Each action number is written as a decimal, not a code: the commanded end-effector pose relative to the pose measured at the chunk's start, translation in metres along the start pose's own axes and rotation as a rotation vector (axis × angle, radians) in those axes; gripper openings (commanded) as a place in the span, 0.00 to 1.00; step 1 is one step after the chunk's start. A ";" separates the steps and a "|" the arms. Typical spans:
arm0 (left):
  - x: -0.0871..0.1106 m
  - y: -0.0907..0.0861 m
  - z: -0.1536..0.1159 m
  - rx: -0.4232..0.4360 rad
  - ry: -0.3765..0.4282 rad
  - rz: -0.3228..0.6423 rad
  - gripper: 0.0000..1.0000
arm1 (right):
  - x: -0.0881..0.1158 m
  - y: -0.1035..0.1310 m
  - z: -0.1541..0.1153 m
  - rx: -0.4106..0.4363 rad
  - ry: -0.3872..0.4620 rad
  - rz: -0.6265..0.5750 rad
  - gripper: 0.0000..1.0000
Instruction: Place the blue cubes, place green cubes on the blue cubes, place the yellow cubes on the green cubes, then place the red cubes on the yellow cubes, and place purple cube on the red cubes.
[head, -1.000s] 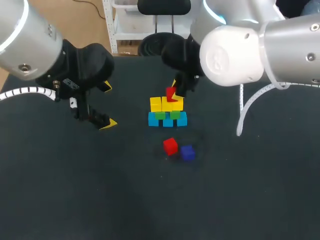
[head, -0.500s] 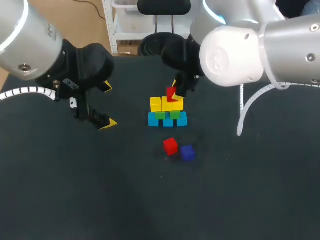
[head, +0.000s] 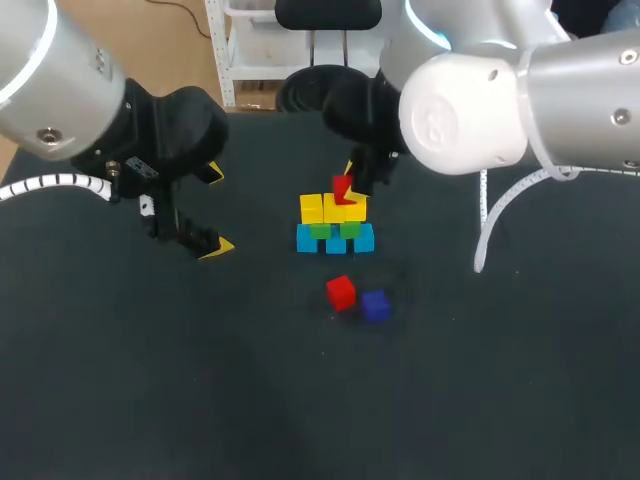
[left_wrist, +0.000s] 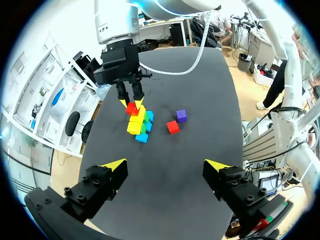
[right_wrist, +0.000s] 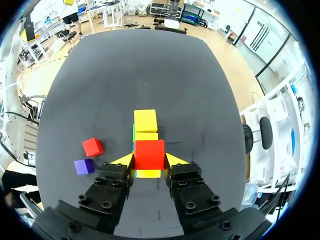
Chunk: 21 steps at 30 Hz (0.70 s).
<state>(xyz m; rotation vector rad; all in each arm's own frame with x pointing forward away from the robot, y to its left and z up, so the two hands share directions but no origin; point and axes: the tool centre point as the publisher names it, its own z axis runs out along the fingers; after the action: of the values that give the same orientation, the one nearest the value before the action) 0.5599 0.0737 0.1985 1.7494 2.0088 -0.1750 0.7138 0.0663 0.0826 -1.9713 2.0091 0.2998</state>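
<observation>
Two red cubes (head: 341, 292) — one purple cube (head: 375, 306)

No legible text, labels, numbers or signs can be made out in any view

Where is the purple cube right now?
In the head view the purple cube lies on the table, just right of the loose red cube, on the camera side of the cube stack.
</observation>
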 end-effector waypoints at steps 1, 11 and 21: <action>0.001 0.000 0.000 0.001 -0.002 0.001 1.00 | -0.001 0.000 0.001 0.000 0.000 -0.001 0.38; 0.001 0.000 0.000 0.001 -0.002 0.001 1.00 | 0.000 -0.001 0.000 0.003 0.000 -0.002 0.47; 0.001 0.000 0.000 0.001 -0.002 0.001 1.00 | 0.002 -0.003 -0.016 0.029 -0.017 0.003 1.00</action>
<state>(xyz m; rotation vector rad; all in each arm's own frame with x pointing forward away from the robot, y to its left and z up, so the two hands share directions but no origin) 0.5599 0.0737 0.1985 1.7494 2.0088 -0.1750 0.7206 0.0650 0.0905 -1.9530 1.9998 0.2866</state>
